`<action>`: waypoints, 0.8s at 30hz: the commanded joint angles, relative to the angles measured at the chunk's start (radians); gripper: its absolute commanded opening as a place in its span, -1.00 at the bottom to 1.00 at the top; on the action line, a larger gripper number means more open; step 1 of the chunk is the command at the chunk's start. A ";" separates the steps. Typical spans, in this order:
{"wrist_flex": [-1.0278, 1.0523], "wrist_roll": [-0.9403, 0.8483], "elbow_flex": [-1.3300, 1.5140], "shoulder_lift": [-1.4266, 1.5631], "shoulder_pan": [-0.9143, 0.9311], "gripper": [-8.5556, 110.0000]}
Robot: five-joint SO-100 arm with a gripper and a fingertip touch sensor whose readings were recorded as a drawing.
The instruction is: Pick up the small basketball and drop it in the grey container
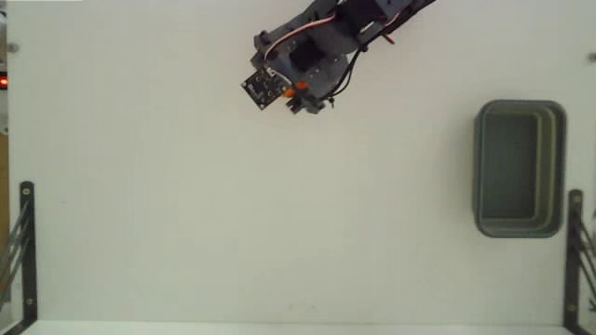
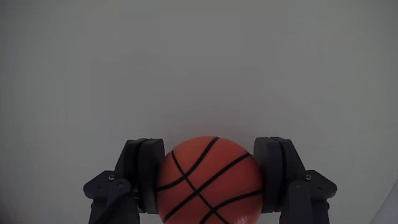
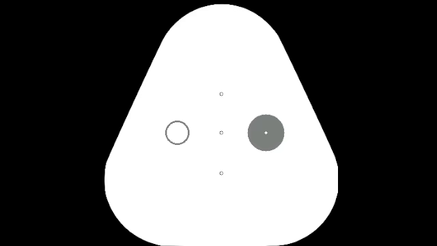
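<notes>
Only the wrist view shows the hand clenched on the small basketball, a dark finger pressed against each side; the ball is orange with curved black seam lines. The fixed view hides all but a sliver of orange under the arm at the top, but alone shows the grey container, a rounded, thick-rimmed bin at the right of the white worktop, well apart.

You see: ball orange with black curved seam lines | gripper fingers dark grey-black | bin grey-green (darker inside) | table plain white | arm blue-grey.
</notes>
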 commanded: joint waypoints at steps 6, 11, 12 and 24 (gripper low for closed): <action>0.082 0.005 -0.155 -0.019 0.003 0.53; 0.127 0.005 -0.222 -0.042 0.003 0.53; 0.137 0.005 -0.238 -0.047 0.003 0.53; 0.251 0.005 -0.423 -0.118 0.003 0.53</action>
